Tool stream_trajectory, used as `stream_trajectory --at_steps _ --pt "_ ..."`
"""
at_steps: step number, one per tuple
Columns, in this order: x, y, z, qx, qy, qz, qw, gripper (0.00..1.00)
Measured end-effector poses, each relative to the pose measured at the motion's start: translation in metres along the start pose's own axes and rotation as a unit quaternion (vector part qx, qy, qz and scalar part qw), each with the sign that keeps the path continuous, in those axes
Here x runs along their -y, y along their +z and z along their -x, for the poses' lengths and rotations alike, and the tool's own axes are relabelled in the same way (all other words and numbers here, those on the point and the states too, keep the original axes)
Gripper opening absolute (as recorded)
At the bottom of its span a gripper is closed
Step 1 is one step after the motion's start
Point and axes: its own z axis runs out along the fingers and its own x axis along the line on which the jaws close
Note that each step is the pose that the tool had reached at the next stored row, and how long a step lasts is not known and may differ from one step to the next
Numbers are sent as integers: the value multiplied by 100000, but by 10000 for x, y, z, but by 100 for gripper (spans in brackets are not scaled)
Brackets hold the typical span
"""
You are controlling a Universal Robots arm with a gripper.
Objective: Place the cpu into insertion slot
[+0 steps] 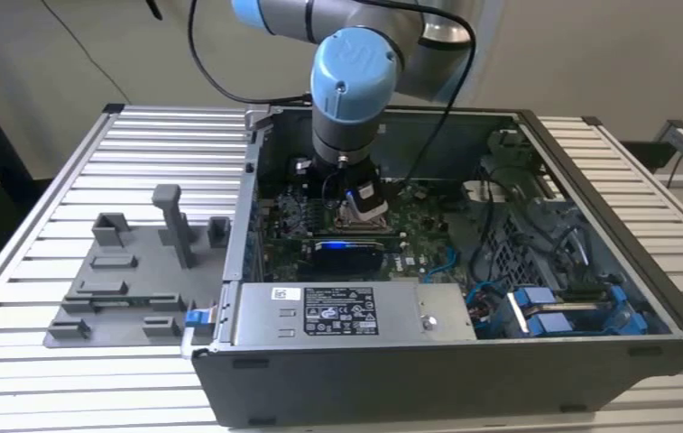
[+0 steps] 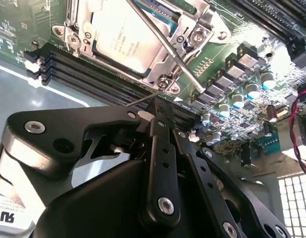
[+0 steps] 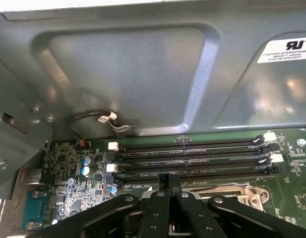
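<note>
The cpu point(image 2: 124, 38) lies flat inside the insertion slot point(image 2: 193, 29), its silvery printed face turned up and the shiny metal frame closing round its edges. By how it lies it looks placed rather than carried. In the second wrist view the gripper point(image 2: 159, 103) has its two black fingers drawn together at the tips. Nothing shows between them, so it appears closed and empty. The relation that matters is the offset. The fingertips hang not over the chip but just off one corner of the socket frame, above the edge of the long black memory slots point(image 3: 192, 156) that run alongside it. The cpu lies just beyond the tips, on the far side of that corner. Being square, the chip has no long axis to line up with. Its sides run parallel to the memory slots. The thin wire lever point(image 2: 178, 58) crosses the frame on a slant beside the chip, and its near end reaches down toward the fingertips. I cannot tell whether it is latched. In the exterior view the arm point(image 1: 347, 81) reaches down at a slant into the open computer case point(image 1: 630, 298), the gripper low over the middle of the green motherboard point(image 1: 419, 257), behind the power supply point(image 1: 341, 311).
</note>
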Motion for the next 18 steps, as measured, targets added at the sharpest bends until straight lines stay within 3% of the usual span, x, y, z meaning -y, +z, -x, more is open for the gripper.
stream_trajectory --at_steps 8,18 --pt "10 19 12 -9 -3 -13 100000 11" --pt "4 22 89 -52 28 -9 100000 11"
